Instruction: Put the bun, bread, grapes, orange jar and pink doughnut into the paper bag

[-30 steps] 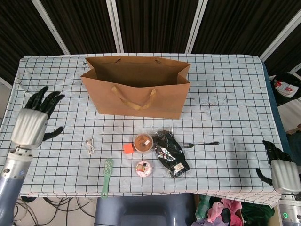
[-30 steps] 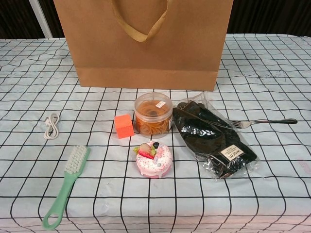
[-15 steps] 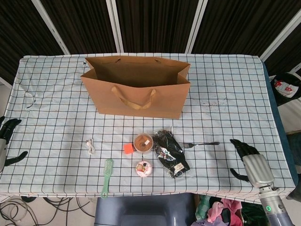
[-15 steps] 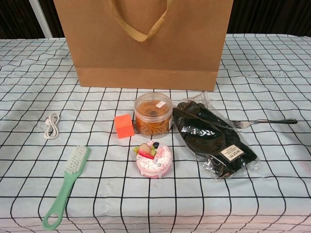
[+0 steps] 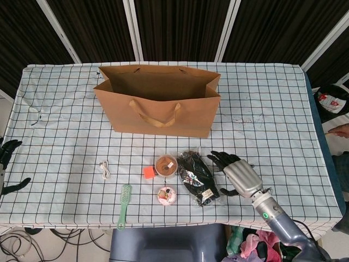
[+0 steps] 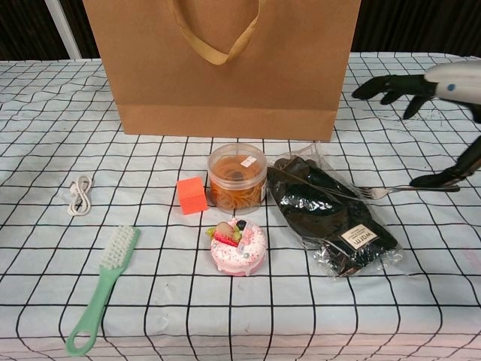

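right hand (image 5: 235, 172) open, empty, above the fork (image 6: 409, 188) near the table's front edge; left hand (image 5: 6, 164) open off the left edge. we judge its fingers may catch the glove packet (image 6: 331, 214) beside the orange jar (image 6: 237, 175) and pink doughnut (image 6: 239, 247) — paper bag (image 5: 158, 101) behind.

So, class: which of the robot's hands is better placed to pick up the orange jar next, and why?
The right hand: it hovers open just right of the black packet, near the orange jar. The left hand sits at the table's far left edge.
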